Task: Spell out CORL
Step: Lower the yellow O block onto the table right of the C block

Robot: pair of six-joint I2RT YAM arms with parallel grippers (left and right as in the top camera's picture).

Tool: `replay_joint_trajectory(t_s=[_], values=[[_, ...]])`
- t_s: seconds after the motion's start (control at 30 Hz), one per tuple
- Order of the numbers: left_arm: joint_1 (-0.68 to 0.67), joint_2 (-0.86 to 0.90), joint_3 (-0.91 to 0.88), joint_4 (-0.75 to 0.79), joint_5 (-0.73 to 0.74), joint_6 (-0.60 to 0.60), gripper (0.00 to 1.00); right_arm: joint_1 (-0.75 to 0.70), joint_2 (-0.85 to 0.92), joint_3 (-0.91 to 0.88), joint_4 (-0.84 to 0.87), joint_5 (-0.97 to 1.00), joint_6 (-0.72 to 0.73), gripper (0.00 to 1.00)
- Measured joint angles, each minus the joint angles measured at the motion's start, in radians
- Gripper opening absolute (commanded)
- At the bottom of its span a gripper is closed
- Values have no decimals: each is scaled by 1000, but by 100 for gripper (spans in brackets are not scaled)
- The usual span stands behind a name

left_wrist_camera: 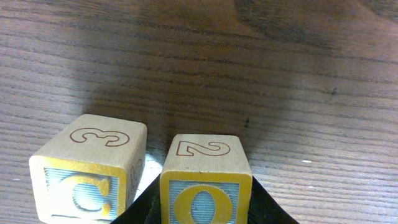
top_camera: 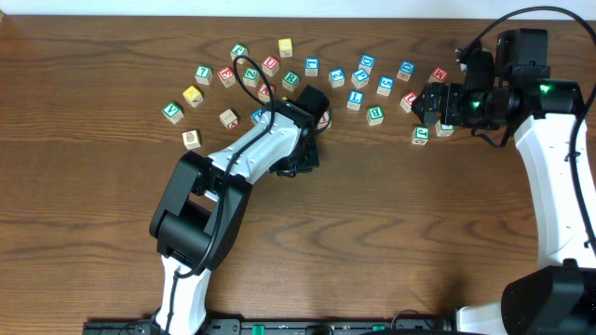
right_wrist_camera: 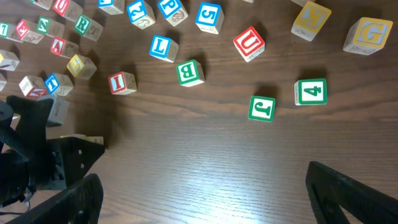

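Note:
In the left wrist view my left gripper (left_wrist_camera: 205, 214) is shut on the O block (left_wrist_camera: 205, 180), a yellow-framed block with a 2 on its side, resting on the table. The C block (left_wrist_camera: 87, 177), with a 3 on its side, stands just to its left with a narrow gap between them. In the overhead view the left gripper (top_camera: 300, 160) hides both blocks. My right gripper (right_wrist_camera: 202, 199) is open and empty above bare wood; it also shows in the overhead view (top_camera: 426, 102). A blue L block (right_wrist_camera: 162, 47) and a green R block (right_wrist_camera: 83, 23) lie among the loose blocks.
Several loose letter blocks are scattered across the far side of the table (top_camera: 307, 65). Near my right gripper lie a green J (right_wrist_camera: 262, 107), a green 4 (right_wrist_camera: 310, 91), a green B (right_wrist_camera: 190, 72), a red I (right_wrist_camera: 122, 82) and a red U (right_wrist_camera: 249, 43).

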Motion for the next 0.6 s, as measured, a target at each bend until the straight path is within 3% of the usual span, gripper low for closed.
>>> replay_joint_trajectory(t_s=[0.6], values=[[1, 0, 0, -7, 39, 0, 27, 0, 0, 0, 0, 0, 0, 99]])
